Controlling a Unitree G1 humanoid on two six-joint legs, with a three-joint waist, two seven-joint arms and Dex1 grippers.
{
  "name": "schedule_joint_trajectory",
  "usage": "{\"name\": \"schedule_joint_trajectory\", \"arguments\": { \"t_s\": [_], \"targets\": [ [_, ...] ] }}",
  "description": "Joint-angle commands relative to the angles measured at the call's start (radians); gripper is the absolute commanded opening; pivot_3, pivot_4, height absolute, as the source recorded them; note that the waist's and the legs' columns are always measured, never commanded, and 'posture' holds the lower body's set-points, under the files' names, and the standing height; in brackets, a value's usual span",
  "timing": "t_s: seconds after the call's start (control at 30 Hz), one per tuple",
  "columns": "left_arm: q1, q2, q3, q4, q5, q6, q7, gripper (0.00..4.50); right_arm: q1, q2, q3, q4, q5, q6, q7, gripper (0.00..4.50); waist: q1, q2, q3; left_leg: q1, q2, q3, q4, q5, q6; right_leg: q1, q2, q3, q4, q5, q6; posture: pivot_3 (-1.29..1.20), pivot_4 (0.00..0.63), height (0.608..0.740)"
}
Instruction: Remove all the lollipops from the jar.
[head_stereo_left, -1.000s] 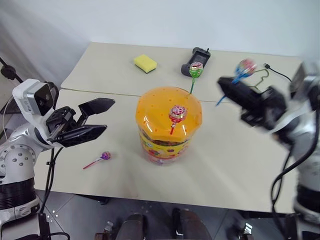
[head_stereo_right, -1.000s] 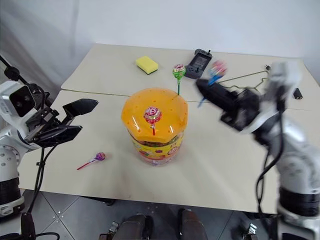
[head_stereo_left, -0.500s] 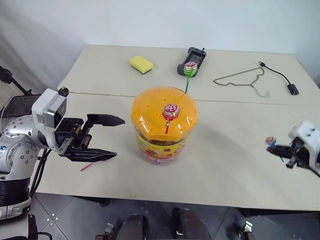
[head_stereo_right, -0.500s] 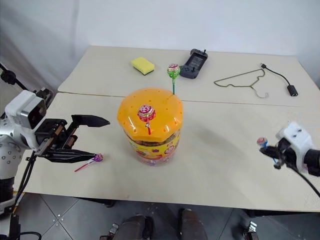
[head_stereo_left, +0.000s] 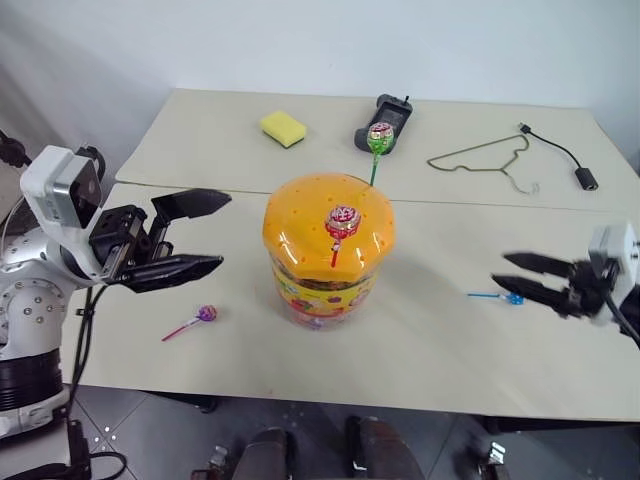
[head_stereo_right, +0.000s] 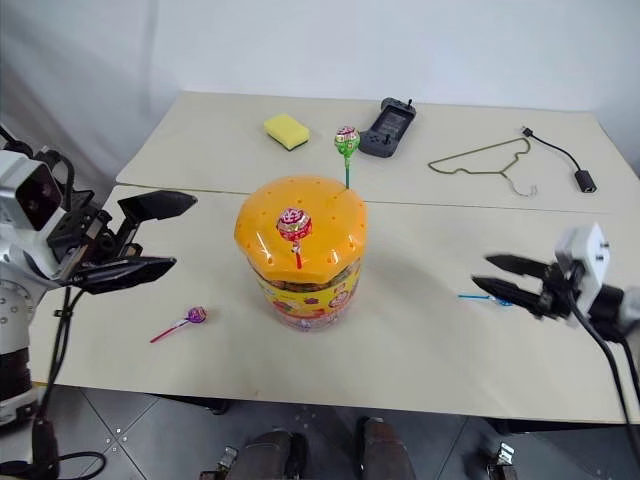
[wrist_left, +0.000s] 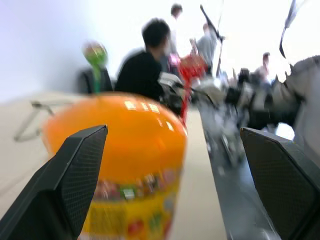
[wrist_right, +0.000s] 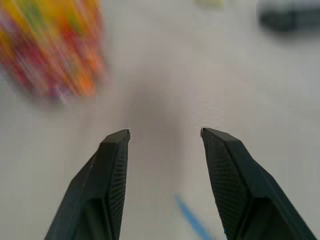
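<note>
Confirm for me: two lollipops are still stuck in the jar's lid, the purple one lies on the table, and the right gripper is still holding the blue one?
Not quite. The right gripper is open, and the blue lollipop lies on the table by its fingertips, as the left eye view shows. The rest is right.

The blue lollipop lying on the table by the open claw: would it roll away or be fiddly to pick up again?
The blue lollipop probably would not roll far: its thin stick lies flat and should make the round head swing in an arc. It looks very light, so a nudge from the right gripper could skid it. The shiny wrapper may be slippery; the stick seems fiddly.
</note>
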Motion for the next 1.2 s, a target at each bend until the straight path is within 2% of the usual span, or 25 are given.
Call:
{"name": "schedule_joint_trajectory", "arguments": {
  "t_s": [0.03, 0.1, 0.2, 0.6, 0.7, 0.87, 0.97, 1.03, 1.17, 1.2],
  "targets": [
    [-0.011, -0.054, 0.062, 0.005, -0.084, 0.024, 0.118, 4.50, -0.142, 0.073, 0.009, -0.158, 0.146, 0.097, -0.121, 2.37, -0.001, 0.000, 0.000, 0.000, 0.000, -0.001, 0.000, 0.000, -0.001, 0.000, 0.000, -0.001, 0.000, 0.000, 0.000, 0.00, 0.150, 0.740],
    [-0.012, -0.072, 0.071, 0.007, -0.112, 0.047, 0.153, 4.50, -0.225, 0.119, 0.034, -0.196, 0.193, 0.142, -0.173, 2.37, 0.001, 0.000, 0.000, -0.001, 0.000, -0.001, 0.000, 0.000, -0.001, 0.000, 0.000, -0.001, 0.000, 0.000, 0.000, 0.00, 0.150, 0.740],
    [-0.006, -0.042, 0.047, -0.003, -0.101, 0.071, 0.129, 4.50, -0.335, 0.158, 0.096, -0.222, 0.219, 0.210, -0.218, 2.37, 0.000, 0.000, 0.000, -0.002, 0.000, -0.003, 0.000, 0.002, -0.006, -0.001, 0.000, -0.002, -0.001, 0.000, 0.000, 0.00, 0.150, 0.740],
    [-0.037, -0.087, -0.010, -0.023, -0.094, 0.078, 0.157, 4.50, -0.599, 0.293, 0.301, -0.092, 0.080, 0.303, -0.325, 2.37, -0.001, 0.000, 0.000, -0.004, -0.001, -0.003, 0.000, 0.002, -0.006, -0.002, -0.001, -0.003, -0.002, 0.000, 0.000, 0.00, 0.150, 0.740],
    [-0.039, -0.097, -0.008, -0.032, -0.090, 0.068, 0.162, 4.50, -0.636, 0.319, 0.297, -0.063, 0.069, 0.308, -0.326, 1.78, -0.002, 0.000, 0.000, -0.004, -0.001, -0.003, 0.000, 0.002, -0.006, -0.002, -0.001, -0.003, -0.002, 0.000, 0.000, 0.00, 0.150, 0.740],
    [-0.052, -0.110, 0.004, -0.027, -0.110, 0.069, 0.180, 4.50, -0.632, 0.326, 0.277, -0.061, 0.085, 0.304, -0.280, 0.13, -0.001, 0.000, 0.000, -0.004, -0.001, -0.003, -0.001, 0.002, -0.006, -0.003, -0.001, -0.004, 0.000, 0.000, 0.000, 0.00, 0.150, 0.740],
    [-0.059, -0.118, 0.005, -0.023, -0.114, 0.068, 0.186, 4.50, -0.626, 0.327, 0.249, -0.055, 0.095, 0.294, -0.265, 0.03, -0.001, 0.000, 0.000, -0.005, -0.001, -0.003, -0.001, 0.002, -0.005, -0.002, -0.001, -0.004, -0.001, 0.000, 0.000, 0.00, 0.150, 0.740],
    [-0.066, -0.120, -0.001, -0.019, -0.109, 0.064, 0.177, 4.50, -0.634, 0.328, 0.187, -0.031, 0.119, 0.271, -0.261, 0.03, -0.001, 0.000, 0.000, -0.005, -0.001, -0.003, -0.001, 0.002, -0.005, -0.002, -0.001, -0.004, 0.000, 0.000, 0.000, 0.00, 0.150, 0.740],
    [-0.068, -0.106, -0.022, -0.017, -0.073, 0.048, 0.136, 4.50, -0.651, 0.295, 0.076, 0.016, 0.160, 0.279, -0.267, 0.03, 0.003, 0.000, 0.000, -0.005, -0.001, -0.003, -0.001, 0.002, -0.005, -0.002, -0.002, -0.004, -0.001, 0.000, 0.000, 0.00, 0.150, 0.740],
    [-0.067, -0.094, -0.030, -0.016, -0.056, 0.038, 0.113, 4.50, -0.644, 0.246, 0.053, 0.029, 0.152, 0.300, -0.259, 0.03, 0.002, 0.000, 0.000, -0.005, -0.001, -0.003, -0.001, 0.002, -0.004, -0.002, -0.002, -0.004, -0.001, 0.000, 0.000, 0.00, 0.150, 0.740]
  ]
}}
